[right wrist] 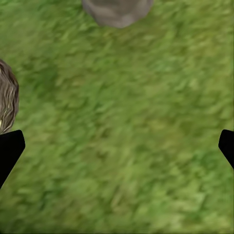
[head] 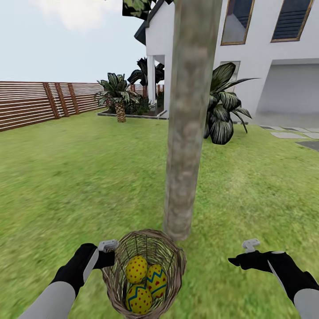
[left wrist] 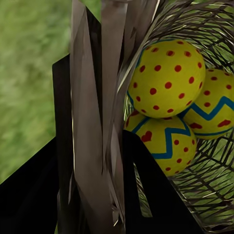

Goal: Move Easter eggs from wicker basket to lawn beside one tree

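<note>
Gripping the rim of the small round brown open-weave wicker basket [head: 146,272], the left claw [head: 107,250] at seven o'clock has its dark fingers closed over the woven wall, one inside, one outside. Three smooth yellow Easter eggs [head: 142,281] with red dots and blue zigzag bands nestle together in its deep bowl. Just beyond the basket, at twelve o'clock, rises the straight, mottled grey-brown trunk of the tree [head: 188,124] from the bright green, softly textured lawn [head: 66,177]. At five o'clock the right claw [head: 248,252] hangs spread wide, empty, over grass.
</note>
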{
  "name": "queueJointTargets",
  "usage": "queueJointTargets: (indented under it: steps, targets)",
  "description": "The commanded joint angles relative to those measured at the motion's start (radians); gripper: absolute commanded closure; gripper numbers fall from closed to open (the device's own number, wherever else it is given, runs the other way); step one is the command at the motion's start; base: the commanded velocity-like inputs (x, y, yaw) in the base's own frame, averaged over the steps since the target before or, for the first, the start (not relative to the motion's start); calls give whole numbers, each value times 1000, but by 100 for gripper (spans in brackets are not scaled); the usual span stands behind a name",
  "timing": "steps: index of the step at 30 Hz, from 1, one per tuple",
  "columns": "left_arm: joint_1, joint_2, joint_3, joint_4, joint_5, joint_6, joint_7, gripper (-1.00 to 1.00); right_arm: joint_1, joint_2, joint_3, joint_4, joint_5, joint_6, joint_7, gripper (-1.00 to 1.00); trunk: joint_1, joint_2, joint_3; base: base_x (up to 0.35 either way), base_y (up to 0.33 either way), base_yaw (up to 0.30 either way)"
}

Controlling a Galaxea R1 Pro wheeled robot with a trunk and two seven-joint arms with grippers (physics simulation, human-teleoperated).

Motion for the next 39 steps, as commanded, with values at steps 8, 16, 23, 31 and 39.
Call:
queueJointTargets:
  steps: [8,16,23,31,39]
  targets:
    - [-1,0,3,-1,13,5,-3,100,-1,1,-6,-2,8,5,8,-100,31,-57,-26,0,0,0]
    - [0,0,3,0,13,5,-3,100,-1,1,-6,-2,8,5,8,-100,61,-113,-51,0,0,0]
    - [0,0,3,1,13,5,-3,100,-1,1,-6,-2,8,5,8,-100,88,-162,-73,0,0,0]
    - [-1,0,3,1,14,5,-3,100,-1,1,-6,-2,8,5,8,-100,119,-218,-98,0,0,0]
    - [-1,0,3,0,13,5,-3,100,-1,1,-6,-2,8,5,8,-100,150,-274,-123,0,0,0]
